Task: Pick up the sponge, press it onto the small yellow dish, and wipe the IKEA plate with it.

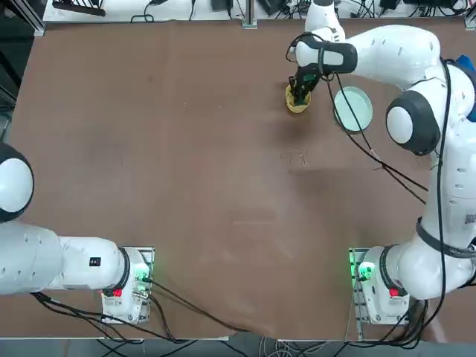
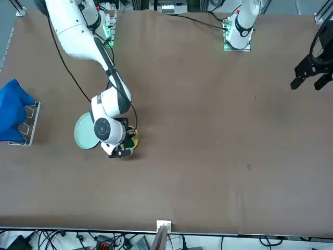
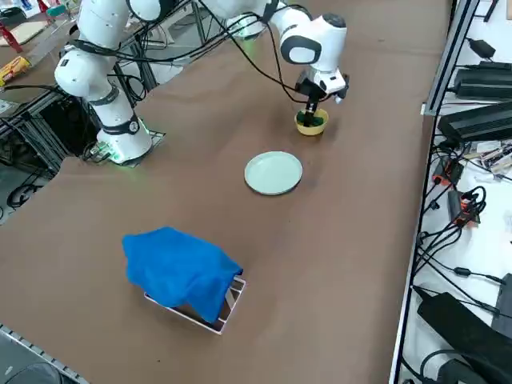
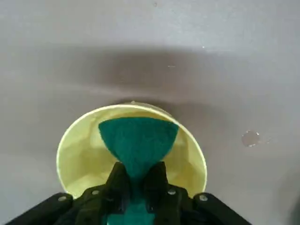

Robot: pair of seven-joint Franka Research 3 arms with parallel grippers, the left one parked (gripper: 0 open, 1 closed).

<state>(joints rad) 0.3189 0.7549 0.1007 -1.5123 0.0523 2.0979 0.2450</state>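
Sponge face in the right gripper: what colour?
Dark green on the sponge, clearest in the right wrist view, inside the small yellow dish.

Rough sponge, smooth dishes

The sponge (image 4: 138, 140) looks coarse, fibrous and matt; the dish (image 4: 84, 154) smooth, faintly glossy plastic; the plate (image 3: 274, 173) smooth with a soft sheen; the table (image 1: 186, 163) matt brown; the cloth (image 3: 180, 272) soft blue fabric.
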